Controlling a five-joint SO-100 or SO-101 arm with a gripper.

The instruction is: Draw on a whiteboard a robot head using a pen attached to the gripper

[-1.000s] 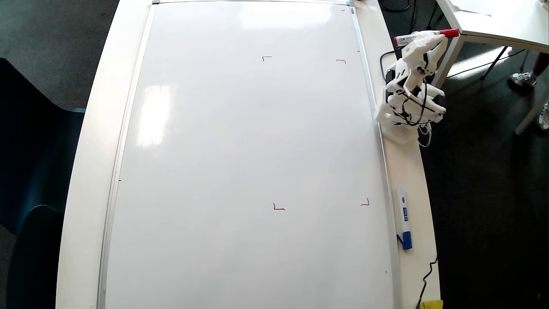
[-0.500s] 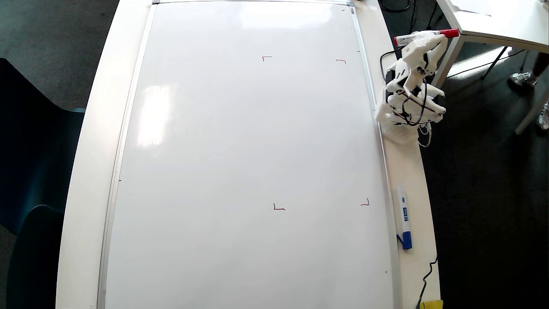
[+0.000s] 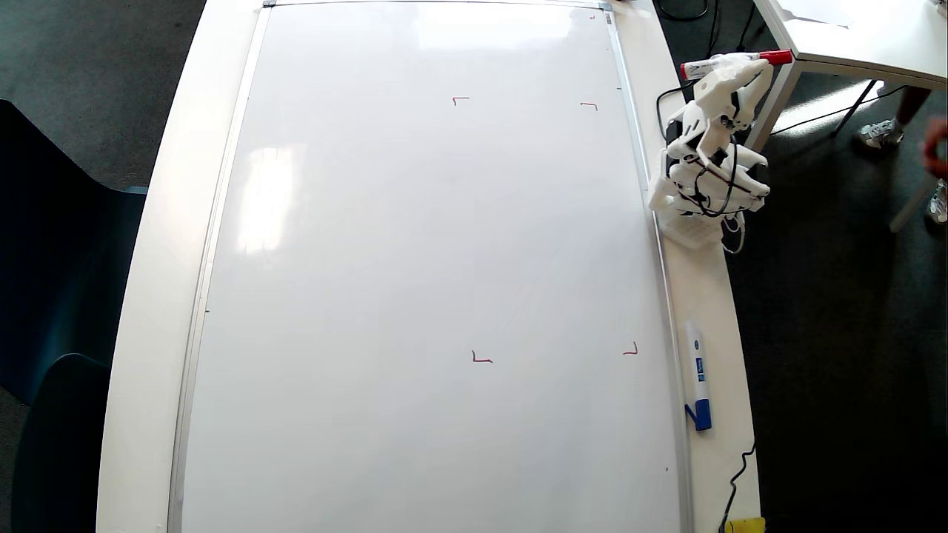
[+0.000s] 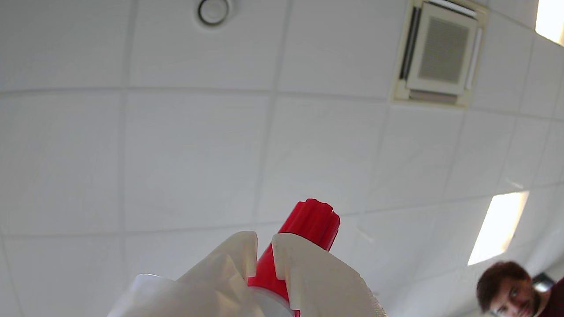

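Progress: the whiteboard (image 3: 415, 281) shows only four small red corner marks (image 3: 461, 100); no robot head is drawn yet, so the whole drawing remains.
Gripper: the gripper (image 3: 729, 68) is parked off the board's right edge, pointing up toward the ceiling, jaws clenched on the pen (image 4: 304, 237).
Writing: the spare blue-capped marker (image 3: 697, 374) has a label, unreadable.

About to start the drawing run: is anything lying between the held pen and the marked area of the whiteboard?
Nothing visible: the whiteboard is bare apart from four red corner marks, and the pen sits beyond its right edge.
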